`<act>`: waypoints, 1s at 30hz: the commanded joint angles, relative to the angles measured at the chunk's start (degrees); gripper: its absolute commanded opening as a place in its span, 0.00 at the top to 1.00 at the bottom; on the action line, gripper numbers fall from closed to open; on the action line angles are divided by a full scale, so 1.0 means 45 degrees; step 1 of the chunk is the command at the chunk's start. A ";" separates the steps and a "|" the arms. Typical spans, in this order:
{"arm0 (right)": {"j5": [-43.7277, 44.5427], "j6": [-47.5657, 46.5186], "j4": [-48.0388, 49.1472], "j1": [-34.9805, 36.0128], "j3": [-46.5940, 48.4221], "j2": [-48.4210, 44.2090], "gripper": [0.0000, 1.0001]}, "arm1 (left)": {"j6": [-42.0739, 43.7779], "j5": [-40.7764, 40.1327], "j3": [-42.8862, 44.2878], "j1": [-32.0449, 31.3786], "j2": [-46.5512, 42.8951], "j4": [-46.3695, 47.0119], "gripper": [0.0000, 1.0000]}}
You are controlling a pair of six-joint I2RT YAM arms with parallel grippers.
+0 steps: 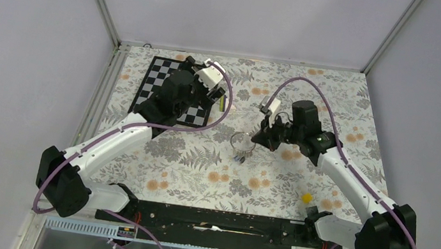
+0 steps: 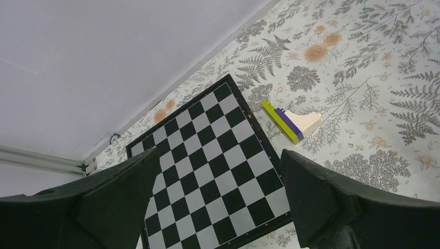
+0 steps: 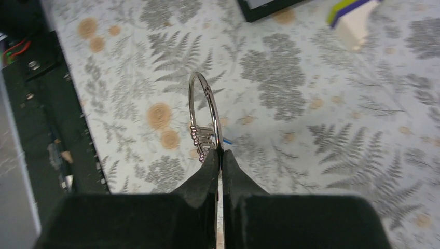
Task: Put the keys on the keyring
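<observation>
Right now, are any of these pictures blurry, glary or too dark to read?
Top view: even, soft light, sharp throughout, though the keyring is tiny. Left wrist view: the chessboard is crisp, its own dark fingers show little detail. Right wrist view: the keyring glints and the tablecloth behind it looks soft.
</observation>
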 commanded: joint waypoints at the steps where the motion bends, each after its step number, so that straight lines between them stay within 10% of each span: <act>1: -0.2290 -0.0032 0.0151 0.0705 -0.0536 -0.0138 1.00 | -0.0478 -0.0426 -0.0004 0.0258 -0.0053 0.1240 0.01; 30: -0.1223 0.2597 0.2988 -0.2098 0.0254 0.6069 1.00 | -0.0297 0.0256 -0.0514 0.0365 0.0569 0.1194 0.01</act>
